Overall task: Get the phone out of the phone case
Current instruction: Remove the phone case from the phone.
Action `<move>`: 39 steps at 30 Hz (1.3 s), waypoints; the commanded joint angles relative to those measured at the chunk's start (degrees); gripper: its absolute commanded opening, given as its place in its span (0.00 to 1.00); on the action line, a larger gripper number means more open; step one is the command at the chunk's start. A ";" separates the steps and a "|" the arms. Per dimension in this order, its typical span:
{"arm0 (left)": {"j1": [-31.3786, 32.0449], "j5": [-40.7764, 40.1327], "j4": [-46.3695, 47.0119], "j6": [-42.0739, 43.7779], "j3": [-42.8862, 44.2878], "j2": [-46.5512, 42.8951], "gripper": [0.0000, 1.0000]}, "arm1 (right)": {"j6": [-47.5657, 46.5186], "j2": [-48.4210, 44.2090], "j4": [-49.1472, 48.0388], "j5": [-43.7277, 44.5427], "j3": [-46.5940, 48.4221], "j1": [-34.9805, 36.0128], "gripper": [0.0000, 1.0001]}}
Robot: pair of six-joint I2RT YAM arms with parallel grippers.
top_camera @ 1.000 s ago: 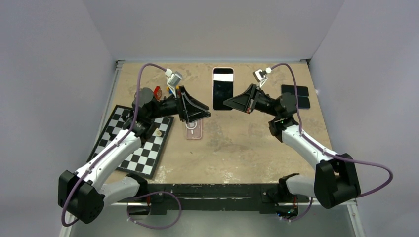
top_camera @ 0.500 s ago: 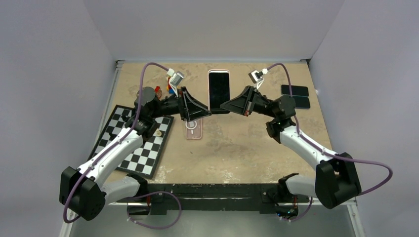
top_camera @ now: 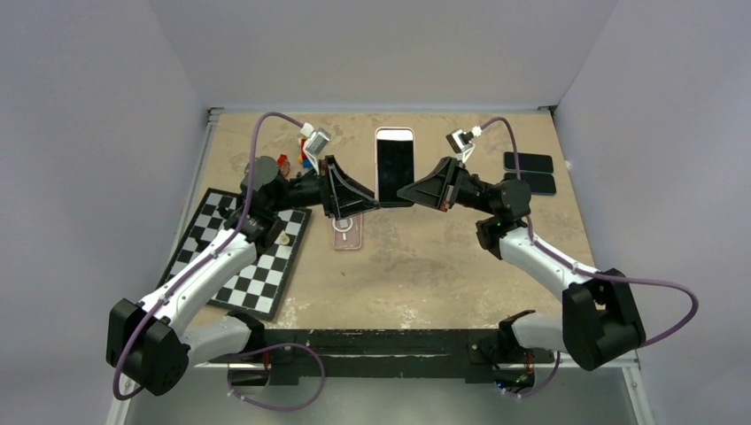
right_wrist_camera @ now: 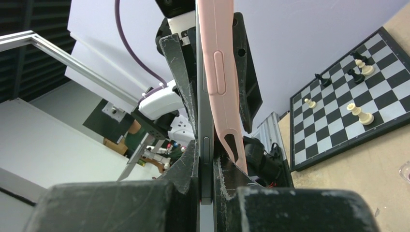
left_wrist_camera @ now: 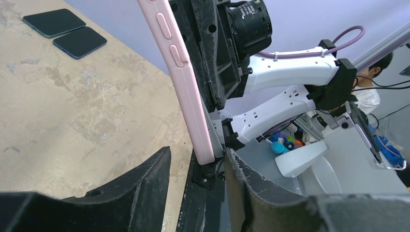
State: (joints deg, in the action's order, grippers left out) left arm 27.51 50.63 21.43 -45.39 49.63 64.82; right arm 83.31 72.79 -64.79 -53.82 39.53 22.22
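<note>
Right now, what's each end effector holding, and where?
Right end effector pinches the phone, near end; left end effector straddles the pink case there too, grip unclear.

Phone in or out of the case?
Partly out: right wrist view shows the pink case splaying off the phone at one end.

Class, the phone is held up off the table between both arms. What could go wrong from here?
1. The right fingers pinch the phone only near one end; it could slip and drop onto the table.
2. The case stands away from the phone at one end only; pulling further might twist the phone instead of freeing it.
</note>
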 commanded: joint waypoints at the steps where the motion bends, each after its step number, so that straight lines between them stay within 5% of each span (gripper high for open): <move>1: 0.09 0.35 1.77 1.00 1.62 -0.65 0.46 | 4.41 -0.07 -11.37 -0.32 -0.36 0.24 0.00; 12: 0.09 0.53 1.91 0.92 1.67 -0.48 0.31 | 8.10 1.48 -17.54 -0.17 -1.34 0.28 0.00; 22: 0.09 0.44 1.64 1.18 1.63 -0.79 0.44 | 13.47 4.44 -26.43 0.60 -2.43 0.26 0.00; 39: 0.08 -0.69 -1.92 2.14 2.48 0.48 0.27 | 11.00 3.70 -23.48 0.33 -1.44 1.17 0.00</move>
State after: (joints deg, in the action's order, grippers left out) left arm 27.79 52.25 21.10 -45.30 49.69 64.73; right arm 96.12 78.48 -83.18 -53.69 36.25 22.11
